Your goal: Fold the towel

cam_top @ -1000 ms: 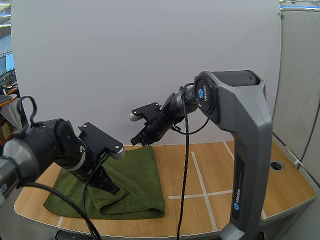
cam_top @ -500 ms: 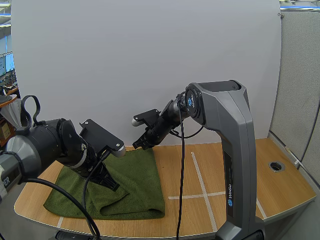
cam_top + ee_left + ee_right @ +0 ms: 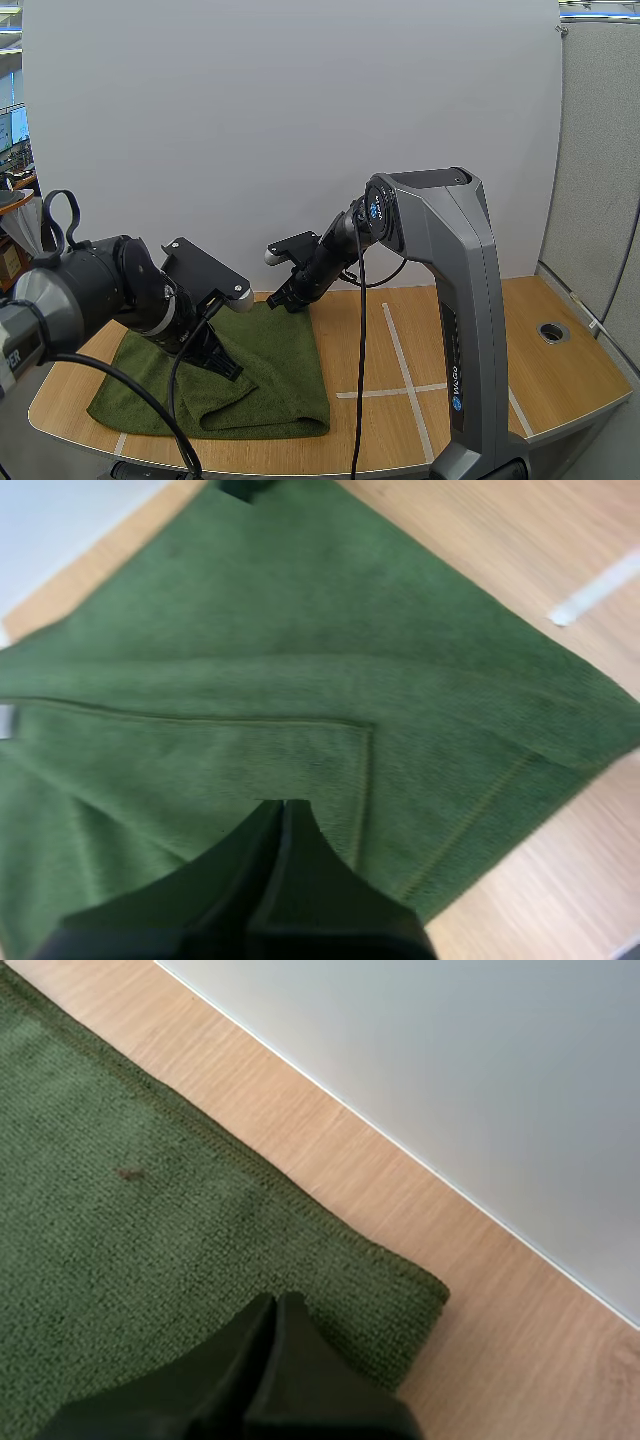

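The green towel (image 3: 270,350) lies flat on the left part of the wooden table (image 3: 440,330), almost touching the white tape lines (image 3: 401,372) to its right. My left gripper (image 3: 283,805) has its two fingers pressed together into one dark wedge, with nothing held between them. It points down at the towel's middle. In the left wrist view an upper layer of cloth lies over a lower one, and that layer's hemmed corner sits just beside my left fingertips. The tips do not touch the cloth but hang well above it. My right gripper (image 3: 277,1300) is likewise closed into a single wedge and grips nothing. It is over the towel's far right corner, just inside the hem, near the strip of bare wood that runs along the white board behind the table. In the high view both grippers are over the towel, the left nearer me and the right at the far edge.
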Controlling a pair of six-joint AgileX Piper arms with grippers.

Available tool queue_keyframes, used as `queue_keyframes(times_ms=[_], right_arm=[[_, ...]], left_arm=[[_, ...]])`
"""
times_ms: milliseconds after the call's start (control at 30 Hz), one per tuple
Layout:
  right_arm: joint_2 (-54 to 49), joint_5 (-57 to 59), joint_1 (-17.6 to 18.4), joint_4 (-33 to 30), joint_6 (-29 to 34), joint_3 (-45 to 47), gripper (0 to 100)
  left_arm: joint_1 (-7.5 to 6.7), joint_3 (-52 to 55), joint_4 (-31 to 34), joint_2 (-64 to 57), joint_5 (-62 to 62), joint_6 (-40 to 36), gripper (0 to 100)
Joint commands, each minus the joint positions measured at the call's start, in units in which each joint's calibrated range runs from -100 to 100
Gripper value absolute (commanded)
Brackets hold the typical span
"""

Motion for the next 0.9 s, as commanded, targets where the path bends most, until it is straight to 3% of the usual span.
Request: queue_keyframes(times_ms=[0,600,700,867], right_arm=[[-0.7,0.7,-0.3,0.2,-0.6,-0.2,0],[-0.5,0.0,-0.8,-1.5,-0.6,-0.2,0],[-0.5,0.2,-0.8,-1.5,-0.6,-0.2,0],[-0.3,0.2,-0.8,-1.6,-0.6,-0.2,0]], left_arm=[[-0.08,-0.5,-5.5,7.1,3.4,5.1,0],[-0.08,-0.5,-5.4,11.2,-2.3,6.0,0],[-0.08,-0.5,-5.4,13.1,-3.7,6.2,9],[-0.08,-0.5,-5.4,17.3,-6.9,7.2,36]])
